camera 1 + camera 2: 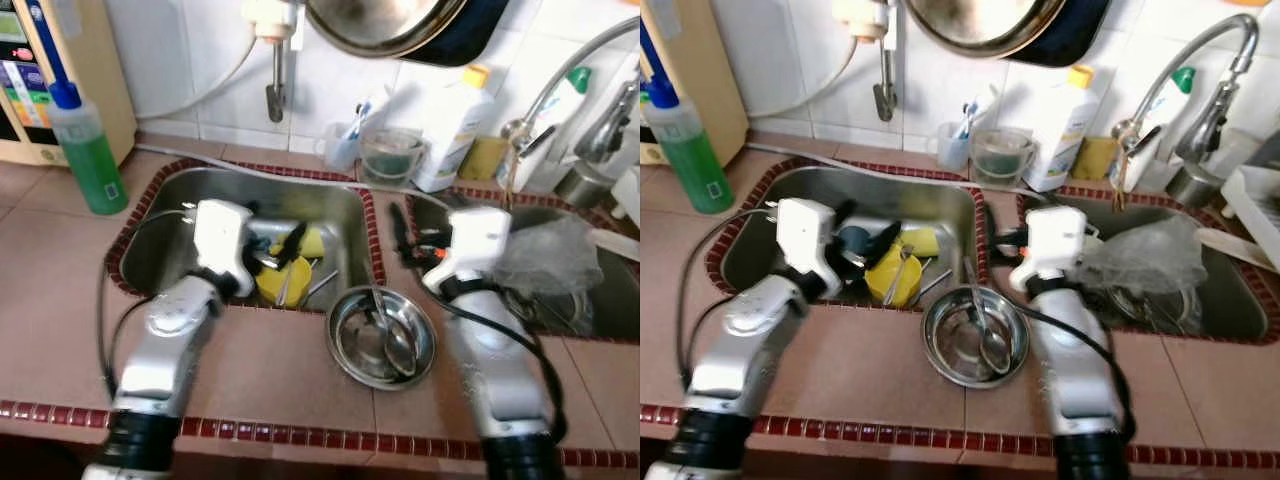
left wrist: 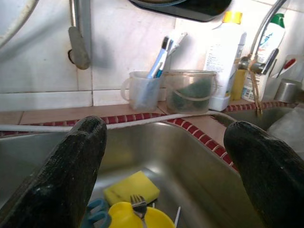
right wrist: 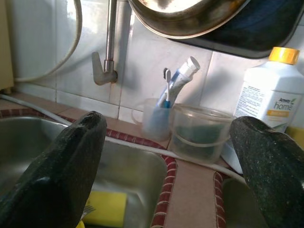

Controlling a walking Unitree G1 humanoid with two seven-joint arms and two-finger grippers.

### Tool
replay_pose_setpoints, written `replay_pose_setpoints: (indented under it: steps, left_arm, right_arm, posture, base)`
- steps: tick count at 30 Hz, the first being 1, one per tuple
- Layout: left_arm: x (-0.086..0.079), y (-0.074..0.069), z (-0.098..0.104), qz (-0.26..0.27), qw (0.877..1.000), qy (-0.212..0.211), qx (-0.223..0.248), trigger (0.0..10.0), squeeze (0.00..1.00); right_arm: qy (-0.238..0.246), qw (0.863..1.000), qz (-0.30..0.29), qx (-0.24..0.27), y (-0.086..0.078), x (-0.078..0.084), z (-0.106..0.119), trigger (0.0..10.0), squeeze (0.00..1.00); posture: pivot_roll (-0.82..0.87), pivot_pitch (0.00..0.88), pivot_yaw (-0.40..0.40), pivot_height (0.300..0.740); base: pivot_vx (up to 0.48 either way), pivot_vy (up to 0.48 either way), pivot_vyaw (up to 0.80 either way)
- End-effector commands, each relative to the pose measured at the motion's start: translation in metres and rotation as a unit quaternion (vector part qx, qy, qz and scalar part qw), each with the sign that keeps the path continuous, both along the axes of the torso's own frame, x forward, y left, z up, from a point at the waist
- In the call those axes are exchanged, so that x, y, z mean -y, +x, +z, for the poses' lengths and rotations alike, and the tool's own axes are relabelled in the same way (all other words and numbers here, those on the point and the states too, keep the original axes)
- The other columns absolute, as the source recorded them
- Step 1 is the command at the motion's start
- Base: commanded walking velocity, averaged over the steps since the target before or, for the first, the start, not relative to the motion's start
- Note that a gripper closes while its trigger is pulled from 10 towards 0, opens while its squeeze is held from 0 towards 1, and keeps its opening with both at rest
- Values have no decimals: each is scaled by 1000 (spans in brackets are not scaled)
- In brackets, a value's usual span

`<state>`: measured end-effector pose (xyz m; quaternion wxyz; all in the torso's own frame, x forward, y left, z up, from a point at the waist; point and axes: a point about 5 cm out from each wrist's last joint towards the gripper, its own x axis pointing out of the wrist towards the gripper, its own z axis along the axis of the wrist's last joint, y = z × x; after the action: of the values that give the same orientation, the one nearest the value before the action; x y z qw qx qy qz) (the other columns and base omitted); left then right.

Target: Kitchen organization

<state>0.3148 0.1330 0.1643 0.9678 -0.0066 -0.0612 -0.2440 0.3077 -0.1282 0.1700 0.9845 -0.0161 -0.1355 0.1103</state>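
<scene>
A steel bowl (image 1: 352,350) with a spoon (image 1: 393,338) in it sits on the tiled counter, at the front rim between two sinks. In the left sink (image 1: 170,215) lie a yellow cup (image 1: 283,282) holding a fork and a yellow sponge (image 2: 131,187). My left gripper (image 1: 275,235) hangs open over that sink, well above the cup, holding nothing. My right gripper (image 1: 410,240) is open over the divider between the sinks, behind the bowl, also holding nothing. In the right wrist view its fingers (image 3: 61,166) stand wide apart.
The right sink (image 1: 600,310) holds a crumpled clear plastic bag (image 1: 545,255) and dishes. Along the back ledge stand a toothbrush cup (image 1: 345,145), a clear tub (image 1: 392,155), a white bottle (image 1: 455,125) and the faucet (image 1: 560,80). A green soap bottle (image 1: 88,150) stands far left. A pan (image 1: 390,25) hangs above.
</scene>
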Motion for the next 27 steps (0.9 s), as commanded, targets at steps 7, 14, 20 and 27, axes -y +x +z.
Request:
replay_pose_setpoints:
  steps: [7,14,20,27]
  left_arm:
    - [11,-2,0,-24,1000,5,0,10000,0]
    - [27,-19,-3,-93,995,41,14,10000,0]
    - [44,-32,-5,-154,986,57,19,10000,0]
    - [54,-45,0,-199,977,66,26,10000,0]
  right_arm:
    - [-2,1000,-17,-1,1,10,-1,10000,0]
    - [16,998,-30,-60,-2,17,-22,10000,0]
    - [19,995,-30,-93,0,21,-32,10000,0]
    - [-15,994,1,-111,-5,18,-38,10000,0]
  posture:
    - [66,0,-59,740]
    - [61,0,-58,740]
    - [54,0,-54,740]
    - [50,0,-55,740]
  base:
    - [0,0,0]
    - [0,0,0]
    - [0,0,0]
    - [0,0,0]
